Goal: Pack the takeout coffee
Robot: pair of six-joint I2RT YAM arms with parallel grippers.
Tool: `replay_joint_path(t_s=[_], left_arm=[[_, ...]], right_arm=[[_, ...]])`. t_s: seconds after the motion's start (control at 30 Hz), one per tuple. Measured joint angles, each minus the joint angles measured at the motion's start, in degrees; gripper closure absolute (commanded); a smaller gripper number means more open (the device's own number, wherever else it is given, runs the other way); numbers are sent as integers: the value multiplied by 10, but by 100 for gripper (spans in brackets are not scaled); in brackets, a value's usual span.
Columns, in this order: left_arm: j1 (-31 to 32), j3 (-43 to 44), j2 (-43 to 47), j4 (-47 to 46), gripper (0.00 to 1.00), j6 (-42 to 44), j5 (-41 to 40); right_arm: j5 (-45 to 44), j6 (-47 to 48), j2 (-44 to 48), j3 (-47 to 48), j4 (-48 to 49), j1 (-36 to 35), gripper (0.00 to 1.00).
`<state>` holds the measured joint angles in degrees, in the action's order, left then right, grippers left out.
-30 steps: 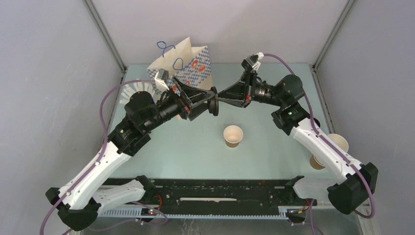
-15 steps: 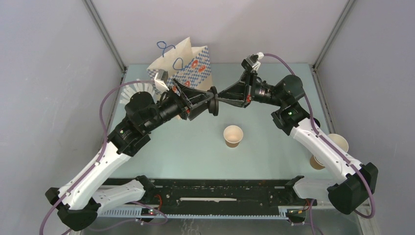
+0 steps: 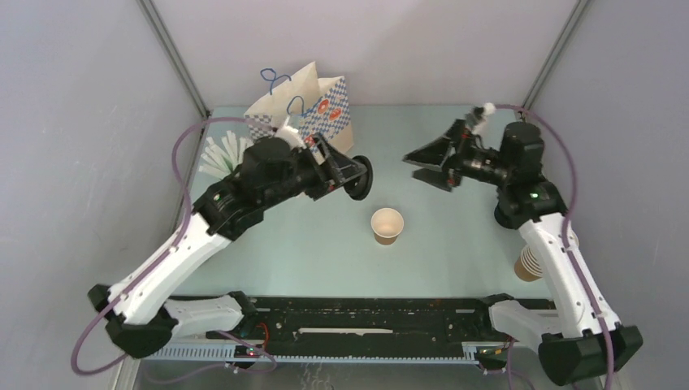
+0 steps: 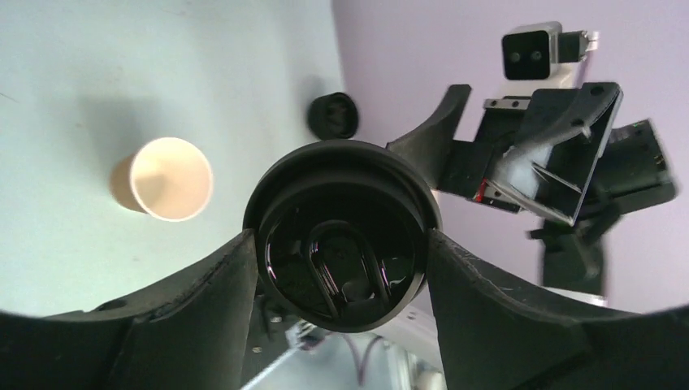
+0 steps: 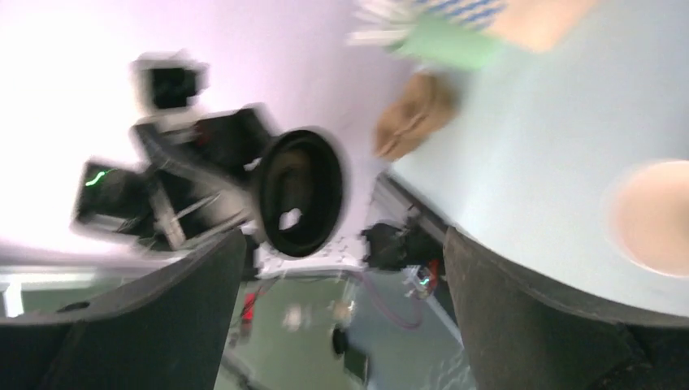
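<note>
- Near the middle of the desk (image 3: 309,244), the coffee cup (image 3: 387,225) stood upright with its mouth open; it had no lid on it and nothing touched it.
- At about 11 o'clock from this cup, the left gripper (image 3: 354,174) was raised over the desk and was closed on the black lid (image 4: 341,244). In the left wrist view, one finger pressed on each side of the round rim.
- The lid was held on its edge, not flat, with one face turned toward the other arm. It was apart from the cup.
- At about 1 o'clock from the cup, the right gripper (image 3: 424,169) was spread wide and held nothing. It pointed toward the lid, with a clear gap between them.
- The right wrist view was blurred, but it showed the same: wide fingers with nothing between them, and the lid well in front.
- At the 11 o'clock corner of the desk, a checkered paper bag (image 3: 325,106) stood upright just behind the left gripper.
- White sticks (image 3: 218,154) were at 9 o'clock from the bag, in a pale green cup (image 5: 451,45).
- A stack of tan paper cups (image 3: 528,264) stood at the 4 o'clock side of the desk, partly behind the right arm.
</note>
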<state>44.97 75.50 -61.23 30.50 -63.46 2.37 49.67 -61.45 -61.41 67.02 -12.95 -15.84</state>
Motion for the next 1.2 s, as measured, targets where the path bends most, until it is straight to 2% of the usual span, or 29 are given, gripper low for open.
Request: replay_joint_path(t_s=[0.1, 0.2, 0.3, 0.4, 0.6, 1.2], left_arm=[[40, 86, -72, 73, 36, 71, -58], [86, 171, -168, 142, 36, 139, -115], [126, 237, -273, 197, 36, 194, -162], [153, 264, -353, 233, 36, 235, -193], [174, 287, -449, 275, 35, 291, -216], [164, 292, -507, 255, 32, 346, -217]], right_arm=[[-71, 146, 23, 13, -188, 66, 0], [-155, 255, 40, 26, -325, 61, 0], [-233, 325, 73, 29, -417, 57, 0], [-293, 368, 115, 36, -477, 60, 0], [-347, 404, 176, 45, -518, 57, 0], [-360, 426, 180, 31, -524, 49, 0]])
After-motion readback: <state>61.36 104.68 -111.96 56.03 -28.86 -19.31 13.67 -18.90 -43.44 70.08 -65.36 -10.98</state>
